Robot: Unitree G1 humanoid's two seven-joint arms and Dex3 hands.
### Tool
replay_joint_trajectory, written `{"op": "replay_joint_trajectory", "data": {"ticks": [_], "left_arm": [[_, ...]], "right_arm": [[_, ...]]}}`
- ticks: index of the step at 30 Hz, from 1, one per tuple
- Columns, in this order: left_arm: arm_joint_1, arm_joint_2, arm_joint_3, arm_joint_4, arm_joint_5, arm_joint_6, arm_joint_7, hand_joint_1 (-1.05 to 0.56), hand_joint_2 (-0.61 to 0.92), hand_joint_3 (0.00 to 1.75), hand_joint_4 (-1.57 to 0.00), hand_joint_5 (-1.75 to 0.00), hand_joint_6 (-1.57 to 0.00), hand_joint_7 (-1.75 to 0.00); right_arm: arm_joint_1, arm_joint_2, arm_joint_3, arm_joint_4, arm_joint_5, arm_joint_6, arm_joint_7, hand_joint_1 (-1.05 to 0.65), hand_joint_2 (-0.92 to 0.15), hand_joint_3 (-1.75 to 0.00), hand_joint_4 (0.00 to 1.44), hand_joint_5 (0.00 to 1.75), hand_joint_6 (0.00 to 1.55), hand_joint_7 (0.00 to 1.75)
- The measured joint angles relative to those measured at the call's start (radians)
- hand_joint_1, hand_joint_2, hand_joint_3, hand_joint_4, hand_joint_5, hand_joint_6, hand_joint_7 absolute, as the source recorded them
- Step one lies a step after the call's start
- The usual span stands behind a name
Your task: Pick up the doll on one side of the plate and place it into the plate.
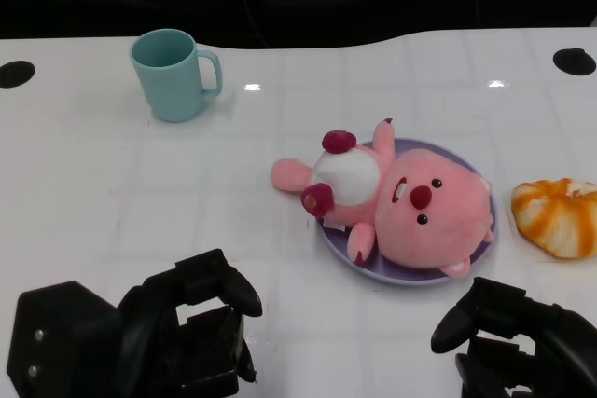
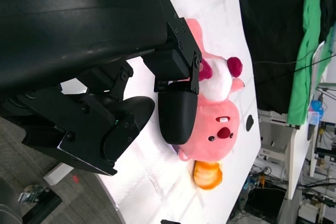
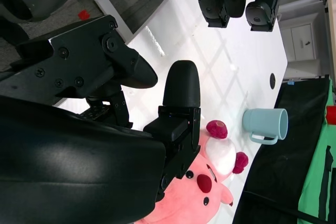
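Left hand (image 1: 191, 323): near left, fingers curled loosely, holding nothing, resting apart from everything.

Mug (image 1: 174, 74): pale blue, upright, far left, well apart from the plate.

Doll (image 1: 396, 200): pink plush, lying on its back across the plate (image 1: 480, 244); head over the near right rim, tail end hanging off the far left rim onto the table (image 1: 93, 193).

Orange toy (image 1: 557, 216): just right of the plate.

Right hand (image 1: 508, 333): near right, fingers curled, empty.

Step judged: placement done, or nearly; any nudge should push the tail rightward, gently.

Room: wide bare table left and near; right side crowded by the orange toy.
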Motion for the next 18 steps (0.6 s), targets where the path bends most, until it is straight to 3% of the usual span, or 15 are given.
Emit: {"op": "replay_joint_trajectory", "data": {"ticks": [18], "left_arm": [[-0.052,0.010,0.020,0.055,-0.035,0.042,-0.002,-0.03,0.50,1.32,-0.88,-1.75,-0.78,-1.59]], "right_arm": [[-0.002,0.000,-0.016,0.022,-0.006,-0.033,0.006,-0.08,-0.67,-1.05,0.65,1.75,0.49,1.42]]}}
